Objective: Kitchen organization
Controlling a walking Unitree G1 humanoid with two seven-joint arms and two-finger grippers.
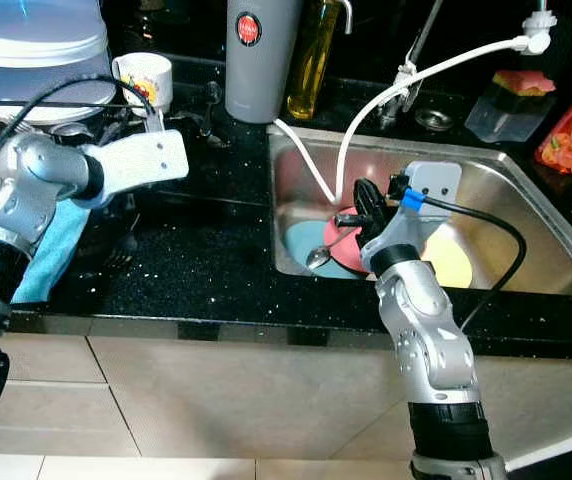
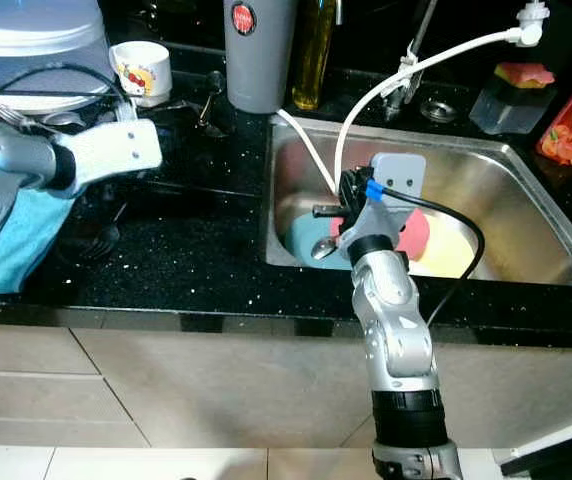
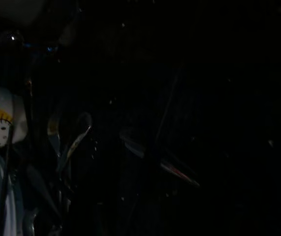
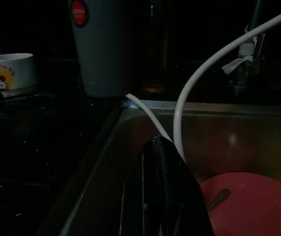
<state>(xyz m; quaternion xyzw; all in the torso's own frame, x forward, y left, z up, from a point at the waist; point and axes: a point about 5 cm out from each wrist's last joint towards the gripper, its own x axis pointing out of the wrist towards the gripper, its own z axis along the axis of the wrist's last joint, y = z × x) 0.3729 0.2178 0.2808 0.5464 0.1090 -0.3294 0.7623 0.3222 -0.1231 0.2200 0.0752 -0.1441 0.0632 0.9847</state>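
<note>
Right gripper (image 1: 366,200) inside sink (image 1: 506,180), fingers pressed together, holding nothing visible, above three plates: blue (image 1: 301,240), pink (image 1: 346,232), yellow (image 1: 451,262). One spoon (image 1: 324,252) on blue plate. Left gripper (image 1: 131,110) over black desk (image 1: 196,270) near one mug (image 1: 144,75); finger state indiscernible.

The right gripper (image 1: 363,205) sits mid-frame, fingers pressed together. The left arm (image 1: 61,175) reaches in from the left edge

Three round plates are lying in the steel sink (image 1: 526,190): one pink (image 2: 413,235), one blue (image 1: 311,243), one yellow (image 1: 453,262). One white cartoon mug (image 1: 144,77) and one grey tumbler (image 1: 258,60) are standing behind.
</note>
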